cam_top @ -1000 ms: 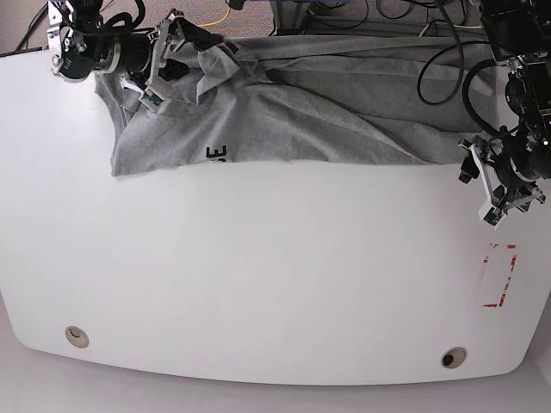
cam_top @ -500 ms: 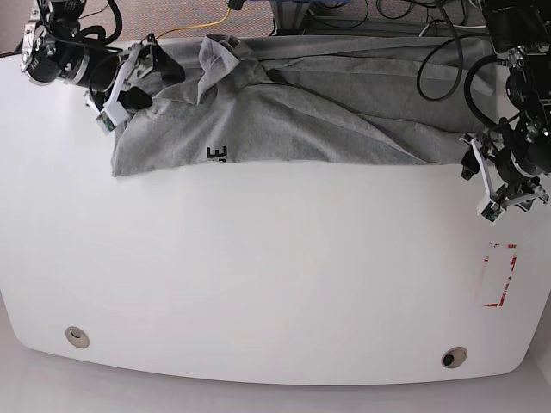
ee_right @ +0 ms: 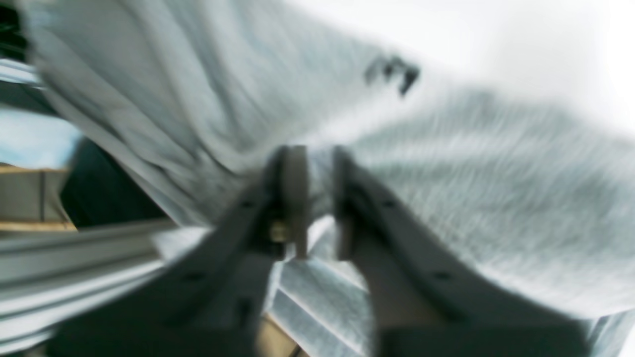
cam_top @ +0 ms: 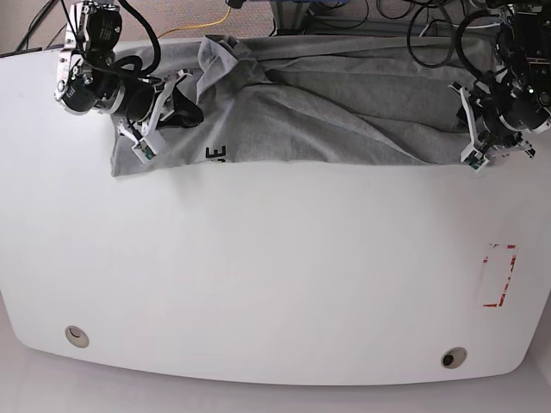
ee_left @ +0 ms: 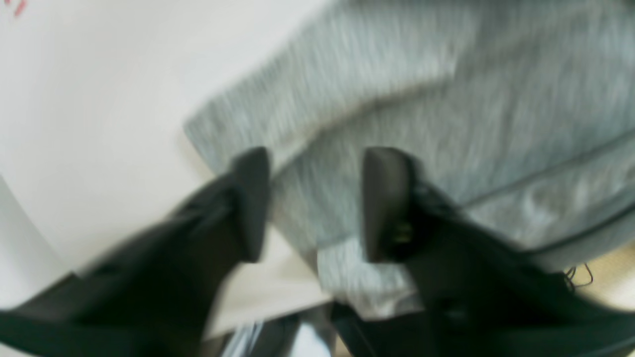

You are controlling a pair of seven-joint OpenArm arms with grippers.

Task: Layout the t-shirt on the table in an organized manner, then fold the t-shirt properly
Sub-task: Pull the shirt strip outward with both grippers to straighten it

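Sitting bunched along the far edge of the worktop [cam_top: 275, 275], the t-shirt [cam_top: 327, 112] isn't laid out yet; spreading and all folds remain. Your right fingers [ee_right: 317, 198] are pinched shut on the t-shirt. Your left fingers [ee_left: 315, 203] straddle its corner, gap visible, not yet clamped.

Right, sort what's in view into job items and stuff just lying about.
Job:
t-shirt
table
left gripper
right gripper

Lying about:
red tape rectangle
two grommets
yellow cable behind the table
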